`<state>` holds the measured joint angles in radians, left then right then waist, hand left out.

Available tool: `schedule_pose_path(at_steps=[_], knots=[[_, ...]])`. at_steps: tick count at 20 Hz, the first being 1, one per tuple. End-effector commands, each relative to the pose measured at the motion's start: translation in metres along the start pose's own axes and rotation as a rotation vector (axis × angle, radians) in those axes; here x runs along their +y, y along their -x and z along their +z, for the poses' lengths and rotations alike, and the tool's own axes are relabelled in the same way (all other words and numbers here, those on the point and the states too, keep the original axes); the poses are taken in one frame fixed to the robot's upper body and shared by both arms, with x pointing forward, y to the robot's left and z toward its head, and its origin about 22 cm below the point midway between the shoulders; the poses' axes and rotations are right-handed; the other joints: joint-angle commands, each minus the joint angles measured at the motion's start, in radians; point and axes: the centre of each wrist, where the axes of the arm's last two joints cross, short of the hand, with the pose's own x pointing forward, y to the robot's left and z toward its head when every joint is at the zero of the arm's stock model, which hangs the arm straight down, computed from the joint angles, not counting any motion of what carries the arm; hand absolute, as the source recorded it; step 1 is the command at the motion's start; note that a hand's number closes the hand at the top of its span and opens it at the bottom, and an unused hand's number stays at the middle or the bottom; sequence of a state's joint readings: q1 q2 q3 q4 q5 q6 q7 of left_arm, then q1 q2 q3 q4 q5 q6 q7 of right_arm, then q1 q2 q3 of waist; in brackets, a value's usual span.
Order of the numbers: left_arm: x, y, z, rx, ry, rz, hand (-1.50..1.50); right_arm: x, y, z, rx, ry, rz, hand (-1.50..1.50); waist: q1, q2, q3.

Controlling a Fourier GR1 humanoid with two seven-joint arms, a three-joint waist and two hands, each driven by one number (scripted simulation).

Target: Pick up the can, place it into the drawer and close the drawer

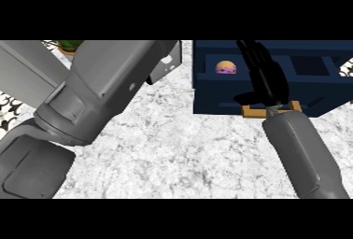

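The can (225,67), purple and yellow, lies inside the open dark blue drawer (214,100) at the upper right. My right hand (265,79) stretches over the drawer with straight fingers, just right of the can and not touching it. Its thumb hangs near the drawer's gold handle (293,106), which the wrist partly hides. My left forearm (103,88) rises large and close across the left half of the view. My left hand is out of view; a grey plate and a small black bit (149,80) show at the arm's far end.
A potted plant (69,45) stands at the top left behind the left arm. A grey slanted panel (24,70) and patterned tiles (10,112) lie along the left edge. The white marble counter (186,144) spreads between the arms.
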<state>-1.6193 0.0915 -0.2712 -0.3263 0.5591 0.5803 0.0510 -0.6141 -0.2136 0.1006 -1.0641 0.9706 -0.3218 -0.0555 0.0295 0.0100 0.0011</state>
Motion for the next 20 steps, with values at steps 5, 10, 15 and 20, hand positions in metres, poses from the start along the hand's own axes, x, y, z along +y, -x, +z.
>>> schedule_pose_path(at_steps=[5,10,15,20], knots=[[0.016,0.012,-0.001,0.01,-0.009,-0.014,-1.5,0.031,-0.008,-0.031,0.056,0.118,0.052,-1.5,0.031,-0.002,0.0],[0.037,0.023,-0.004,0.014,0.004,-0.018,-1.5,0.018,-0.003,-0.059,0.055,0.163,0.086,-1.5,0.049,0.007,0.0],[0.055,0.009,-0.006,0.023,0.007,-0.007,-1.5,-0.003,-0.005,-0.084,0.056,0.218,0.125,-1.5,0.065,0.005,0.0],[0.08,0.02,-0.005,0.045,0.028,-0.011,-1.5,-0.034,-0.007,-0.109,0.063,0.225,0.129,-1.5,0.096,0.006,-0.001]])
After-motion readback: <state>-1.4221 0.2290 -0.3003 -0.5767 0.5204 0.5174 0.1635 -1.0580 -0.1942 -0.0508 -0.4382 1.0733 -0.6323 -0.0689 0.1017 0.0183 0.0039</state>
